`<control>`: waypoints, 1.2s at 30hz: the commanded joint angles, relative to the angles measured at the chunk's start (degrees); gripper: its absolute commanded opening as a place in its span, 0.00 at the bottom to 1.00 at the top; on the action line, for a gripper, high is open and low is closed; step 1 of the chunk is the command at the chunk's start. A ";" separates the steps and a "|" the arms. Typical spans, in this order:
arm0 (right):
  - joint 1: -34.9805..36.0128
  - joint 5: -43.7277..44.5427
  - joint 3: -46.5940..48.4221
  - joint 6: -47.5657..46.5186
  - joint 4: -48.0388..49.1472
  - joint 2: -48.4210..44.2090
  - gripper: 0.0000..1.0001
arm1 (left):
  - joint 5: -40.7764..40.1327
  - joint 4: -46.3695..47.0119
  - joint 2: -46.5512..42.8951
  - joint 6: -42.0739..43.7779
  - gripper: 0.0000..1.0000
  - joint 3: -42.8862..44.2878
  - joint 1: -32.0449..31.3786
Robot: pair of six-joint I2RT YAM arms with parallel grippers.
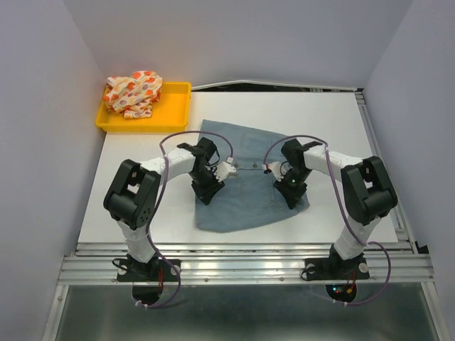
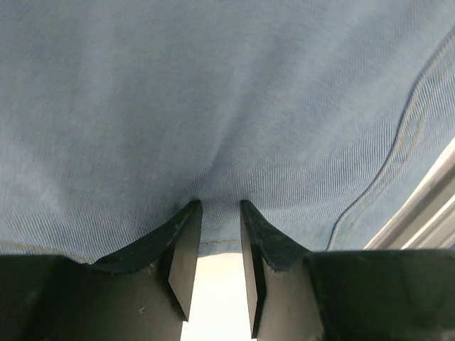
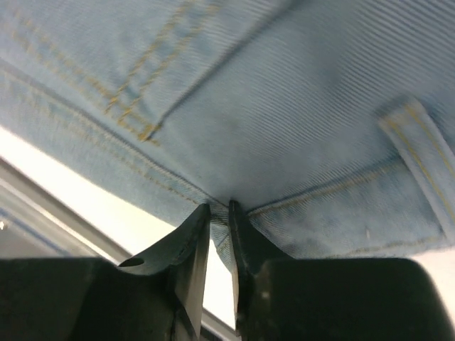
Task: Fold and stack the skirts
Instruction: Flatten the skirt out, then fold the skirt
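The light-blue denim skirt (image 1: 250, 192) lies spread in the middle of the white table. My left gripper (image 1: 209, 188) sits at its left side and my right gripper (image 1: 293, 192) at its right side. In the left wrist view my left gripper (image 2: 220, 204) is partly open, with the skirt's hem (image 2: 220, 226) puckered between its tips. In the right wrist view my right gripper (image 3: 219, 206) is nearly closed and pinches a stitched seam of the denim (image 3: 298, 121). The white skirt with orange, red and purple spots (image 1: 134, 94) lies crumpled in a yellow tray.
The yellow tray (image 1: 174, 108) stands at the table's back left corner. White walls close in the left, right and back. A metal rail (image 1: 242, 250) runs along the near table edge. A dark cable (image 1: 284, 87) lies along the back edge.
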 commanded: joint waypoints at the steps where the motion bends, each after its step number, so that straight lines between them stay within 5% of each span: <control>1: 1.86 -8.02 -0.78 -5.14 -12.11 -1.58 0.25 | -7.35 6.71 4.61 0.51 0.43 3.49 4.14; 12: -3.32 -11.57 14.51 5.14 -5.29 -7.11 0.34 | -1.11 3.63 -7.68 6.66 0.59 4.83 4.86; 14: -7.36 -9.73 15.04 6.90 -1.69 -7.12 0.50 | -0.57 4.59 -10.05 7.10 0.64 4.91 3.81; 22: -23.44 -9.02 20.57 8.84 2.89 -0.37 0.68 | 2.86 10.73 -12.53 5.62 0.87 9.21 -8.56; 29: -26.97 -11.28 32.16 12.25 3.59 8.42 0.65 | -1.71 13.30 -0.87 -2.37 0.70 16.59 -9.82; 36: -22.84 -6.82 43.85 15.08 7.46 17.82 0.66 | -6.03 13.48 3.90 -0.20 0.61 11.43 -9.47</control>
